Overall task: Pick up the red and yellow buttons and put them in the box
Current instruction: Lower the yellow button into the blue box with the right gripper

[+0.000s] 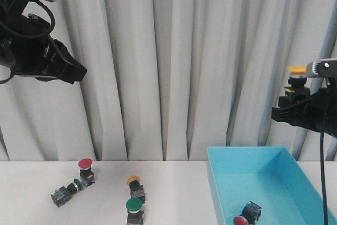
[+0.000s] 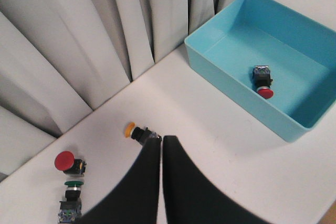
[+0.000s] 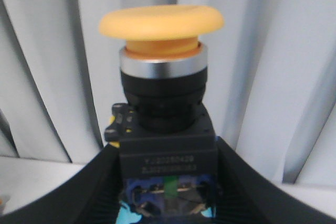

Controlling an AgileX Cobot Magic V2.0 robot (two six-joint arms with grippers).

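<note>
Yellow button [image 3: 160,24]: rigid, light, slick cap; right pincer [image 3: 167,203] clamps its boxy black body, best hold. Left pincer [image 2: 160,148] closed, empty.

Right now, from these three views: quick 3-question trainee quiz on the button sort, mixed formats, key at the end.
1. True or false: the right tool holds a yellow button above the box.
2. Which cap color is already inside the box? A) green B) red C) yellow
3. Fill in: on the table, the count of green-capped buttons is ___.

Key:
1. True; its fingers clamp the button's black body.
2. B, a red button lies on the box floor.
3. Two: one upright, one on its side next to an upright red one.
</note>
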